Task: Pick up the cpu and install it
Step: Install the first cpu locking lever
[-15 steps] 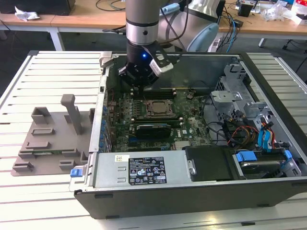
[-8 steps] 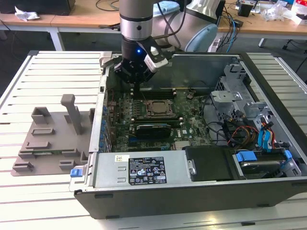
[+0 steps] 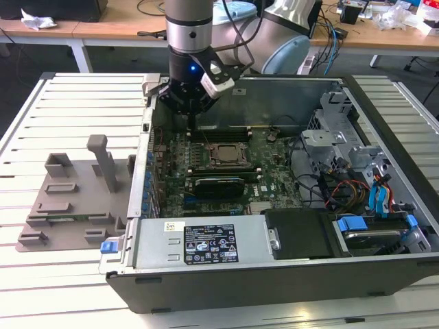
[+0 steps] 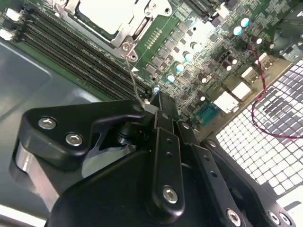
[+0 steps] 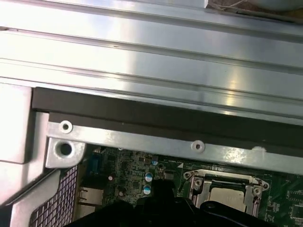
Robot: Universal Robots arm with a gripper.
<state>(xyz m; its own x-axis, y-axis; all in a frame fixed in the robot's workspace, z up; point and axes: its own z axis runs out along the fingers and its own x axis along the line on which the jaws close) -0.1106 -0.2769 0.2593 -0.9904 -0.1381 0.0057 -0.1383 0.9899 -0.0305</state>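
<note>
The cpu is a pale silver square lying inside the metal-framed socket of the green motherboard; it also shows in the first wrist view as the cpu. My gripper hangs inside the open case, just off the socket's corner towards the exterior view's left. In the second wrist view its black fingers are pressed together, so my gripper is shut. A thin wire lever runs from the socket frame to the fingertips; I cannot tell whether it is pinched.
A grey holder block with upright posts lies outside the case on the exterior view's left. The case wall is close behind the gripper. Memory slots, a red wire, a drive cage and cables crowd the case.
</note>
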